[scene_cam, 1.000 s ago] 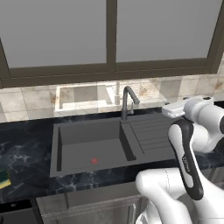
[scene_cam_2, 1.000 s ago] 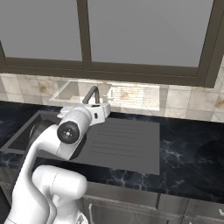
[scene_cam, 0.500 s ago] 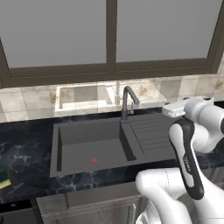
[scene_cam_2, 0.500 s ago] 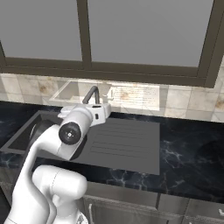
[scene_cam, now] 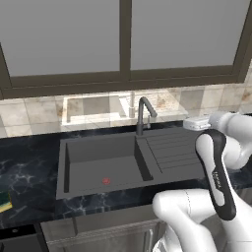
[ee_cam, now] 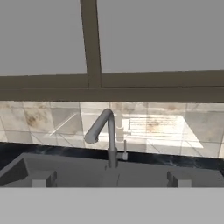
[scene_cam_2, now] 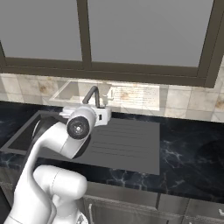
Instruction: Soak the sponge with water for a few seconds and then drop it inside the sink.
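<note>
One sponge (scene_cam: 4, 200) lies far toward nine o'clock of the gripper (ee_cam: 111, 177), whose fingers stand wide, empty.

Sink (scene_cam: 98, 162) set into countertop (scene_cam: 29, 162), basin left, drainboard (scene_cam: 170, 150) right. Faucet (scene_cam: 143, 114) stands behind at the basin-drainboard join, in front of tiled wall; window (scene_cam: 123, 39) above. Sponge (scene_cam: 4, 200) on countertop, far left front, well apart from sink.
</note>
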